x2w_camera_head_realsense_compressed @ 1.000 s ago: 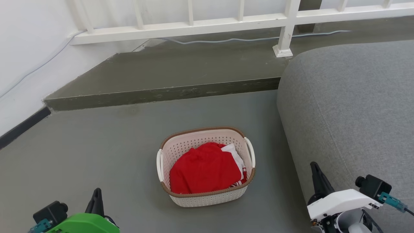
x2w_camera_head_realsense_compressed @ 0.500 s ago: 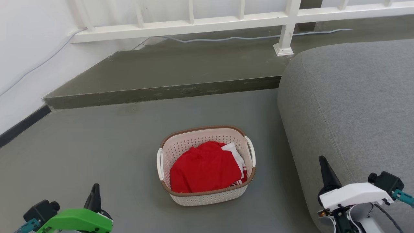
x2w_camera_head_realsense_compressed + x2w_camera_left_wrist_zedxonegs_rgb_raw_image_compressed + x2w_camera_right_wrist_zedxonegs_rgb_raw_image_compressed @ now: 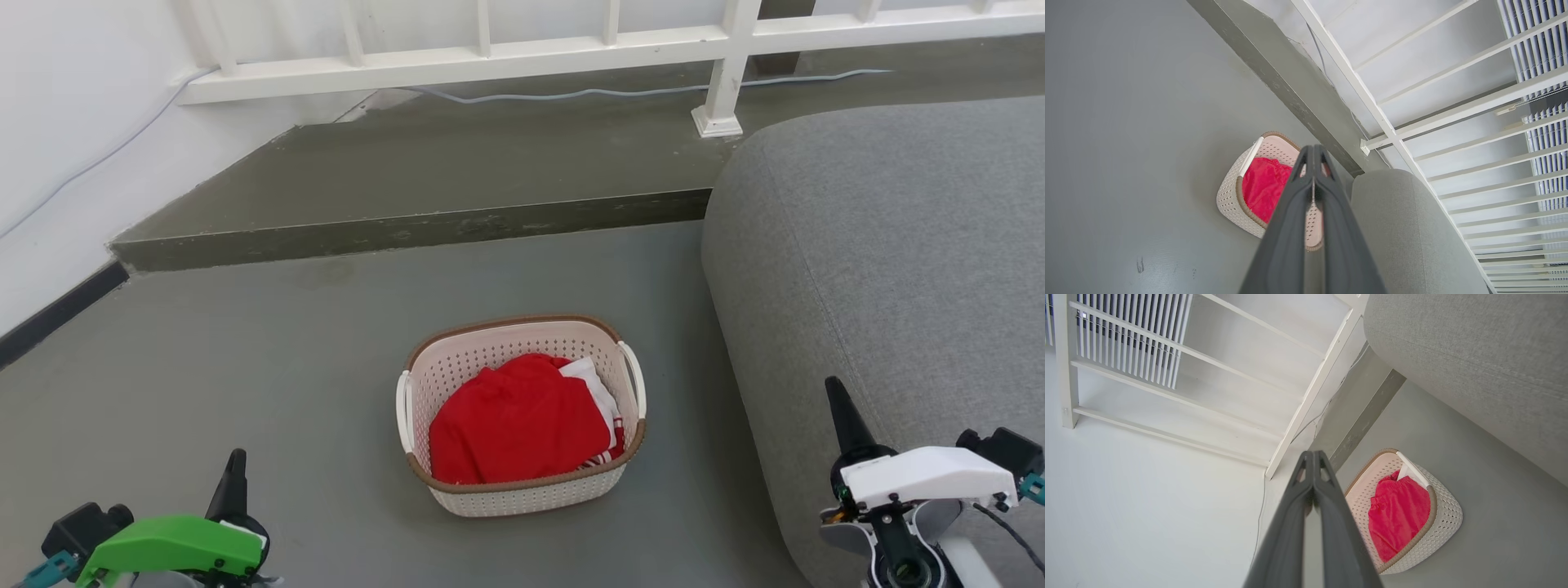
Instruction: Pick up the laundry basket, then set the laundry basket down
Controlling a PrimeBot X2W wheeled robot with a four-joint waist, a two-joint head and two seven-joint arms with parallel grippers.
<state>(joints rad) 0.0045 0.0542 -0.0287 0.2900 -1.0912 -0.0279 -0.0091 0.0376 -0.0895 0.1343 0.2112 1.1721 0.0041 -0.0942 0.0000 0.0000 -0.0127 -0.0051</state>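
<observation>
- Now, nearest you, the left gripper (image 3: 235,467) under its green housing sits low at the left of the head view. The left wrist view shows its jaws pressed together, holding nothing.
- The right gripper (image 3: 838,402), white-housed, sits low on the other side, in front of the grey upholstered sofa (image 3: 882,245). Its jaws are likewise pressed together and empty.
- Between them and further out, the small cream-white perforated plastic laundry basket (image 3: 522,500) with a brown woven-look rim stands upright on the grey floor (image 3: 245,367). It is near the sofa and well apart from both grippers.
- Its two white side handles (image 3: 402,408) face left and right, one toward each arm, which I judge suits a two-armed lift.
- A red cloth (image 3: 514,429) and a white cloth (image 3: 592,385) lie inside below the rim, so the load should ride steady.
- You could read this as a basket waiting to be lifted or one already set down; the scene fits both.
- Beyond it are a raised grey step (image 3: 408,233) and a white railing (image 3: 490,57).
</observation>
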